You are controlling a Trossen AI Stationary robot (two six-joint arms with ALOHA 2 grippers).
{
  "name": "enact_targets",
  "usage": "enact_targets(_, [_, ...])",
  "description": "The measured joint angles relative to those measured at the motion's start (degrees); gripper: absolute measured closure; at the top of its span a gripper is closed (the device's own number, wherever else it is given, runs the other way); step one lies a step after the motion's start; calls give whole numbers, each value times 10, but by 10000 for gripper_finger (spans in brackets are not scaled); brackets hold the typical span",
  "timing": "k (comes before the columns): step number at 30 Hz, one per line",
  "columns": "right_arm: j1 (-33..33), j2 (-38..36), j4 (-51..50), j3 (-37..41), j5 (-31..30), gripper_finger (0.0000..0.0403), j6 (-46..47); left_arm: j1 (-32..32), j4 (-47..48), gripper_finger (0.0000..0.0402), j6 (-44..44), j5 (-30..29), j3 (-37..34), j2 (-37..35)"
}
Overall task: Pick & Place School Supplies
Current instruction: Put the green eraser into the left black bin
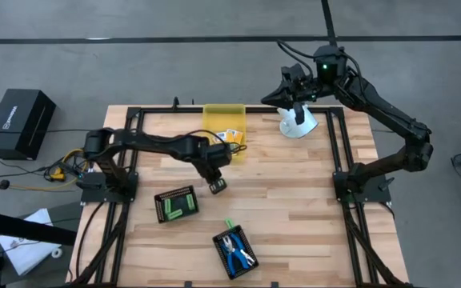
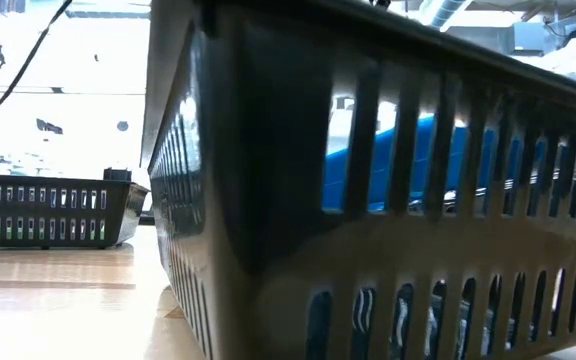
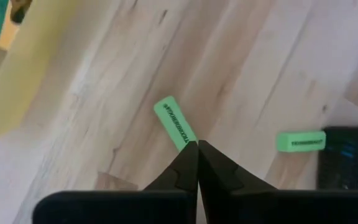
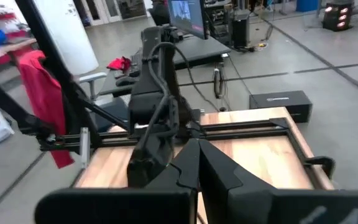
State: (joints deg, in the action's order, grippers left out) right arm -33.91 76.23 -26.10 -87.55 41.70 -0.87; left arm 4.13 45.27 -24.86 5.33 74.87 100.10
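Left gripper (image 3: 197, 144): over mid-table, jaws closed above one light-green stick (image 3: 175, 124). Green-stick tray (image 1: 176, 204): just left; carry level, release low inside. Right gripper (image 4: 197, 144): closed, empty, moving high above the far edge.

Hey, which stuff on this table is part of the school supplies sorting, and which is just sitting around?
Part of the job:
green sticks
yellow-orange boxes
blue-handled scissors
left claw, shut above a green stick

Just there:
yellow bin
black trays
white holder
black case
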Motion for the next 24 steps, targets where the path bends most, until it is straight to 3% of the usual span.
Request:
enact_targets(6, [0,47,-83,-1,-134,403,-82,8,-5,375,-37,3,0,8])
enact_targets(10, [0,110,-153,1,-129,403,-137,8,27,342,-67,0,1,-28])
enact_targets(13, [1,142,-182,1,-107,403,-172,6,66,319,-76,-34,1,-86])
enact_targets(17, [9,162,-202,1,-81,397,-191,0,110,299,-109,-129,0,-204])
enact_targets(21, [24,168,-238,-10,-73,367,-204,3,112,291,-202,-189,-34,-334])
enact_targets(24, [59,176,-260,-36,-109,343,-230,-6,109,293,-282,-213,-76,-410])
